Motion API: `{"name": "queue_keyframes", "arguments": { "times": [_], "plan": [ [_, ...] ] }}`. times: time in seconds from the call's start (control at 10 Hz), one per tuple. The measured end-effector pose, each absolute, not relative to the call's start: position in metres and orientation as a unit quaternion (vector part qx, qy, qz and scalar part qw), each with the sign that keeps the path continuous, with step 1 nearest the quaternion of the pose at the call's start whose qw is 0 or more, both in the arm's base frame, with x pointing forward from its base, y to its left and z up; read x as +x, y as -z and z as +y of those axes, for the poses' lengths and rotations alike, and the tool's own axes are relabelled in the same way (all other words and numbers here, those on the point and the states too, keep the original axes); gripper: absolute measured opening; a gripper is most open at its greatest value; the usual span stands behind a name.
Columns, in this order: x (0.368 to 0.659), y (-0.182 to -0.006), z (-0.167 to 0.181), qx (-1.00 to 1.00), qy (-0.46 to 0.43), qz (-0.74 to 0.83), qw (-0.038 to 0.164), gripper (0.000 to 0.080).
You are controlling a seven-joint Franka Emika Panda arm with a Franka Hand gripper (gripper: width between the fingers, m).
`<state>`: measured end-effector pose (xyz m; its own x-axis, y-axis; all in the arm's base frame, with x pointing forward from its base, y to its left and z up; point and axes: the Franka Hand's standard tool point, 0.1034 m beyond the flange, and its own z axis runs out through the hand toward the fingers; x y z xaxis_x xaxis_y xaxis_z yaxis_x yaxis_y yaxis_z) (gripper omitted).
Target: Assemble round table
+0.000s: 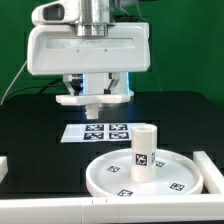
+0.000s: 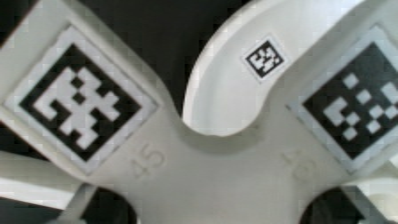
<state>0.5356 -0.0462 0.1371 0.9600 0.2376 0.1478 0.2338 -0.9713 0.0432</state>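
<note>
Toward the exterior view's left, the tool (image 1: 95,90) is closed on the small white plastic branched foot piece (image 1: 72,99), whose tagged arms fill the wrist view (image 2: 192,110). Behind it, the marker board (image 1: 100,131) lies flat on the black tabletop (image 1: 30,130). Farther to the exterior view's right, the large white rimmed round disc (image 1: 100,176) rests on the tabletop, with the short white cylindrical leg (image 1: 143,150) upright at its centre.
</note>
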Motion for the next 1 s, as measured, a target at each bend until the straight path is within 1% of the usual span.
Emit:
{"name": "queue_keyframes", "arguments": {
  "times": [0.1, 0.3, 0.4, 0.5, 0.6, 0.9, 1.0],
  "plan": [
    [0.536, -0.138, -0.042, 0.992, -0.071, 0.105, 0.010, 0.0442],
    [0.558, -0.152, -0.004, 0.997, -0.051, 0.062, -0.001, 0.0442],
    [0.564, -0.151, 0.012, 0.999, -0.034, 0.013, -0.007, 0.0442],
    [0.569, -0.145, 0.025, 1.000, -0.017, -0.010, -0.006, 0.0442],
    [0.570, -0.140, 0.028, 1.000, -0.023, -0.002, 0.000, 0.0442],
    [0.569, -0.139, 0.026, 1.000, -0.022, -0.004, 0.000, 0.0442],
    [0.567, -0.139, 0.029, 1.000, -0.012, -0.013, -0.003, 0.0442]
  ]
}}
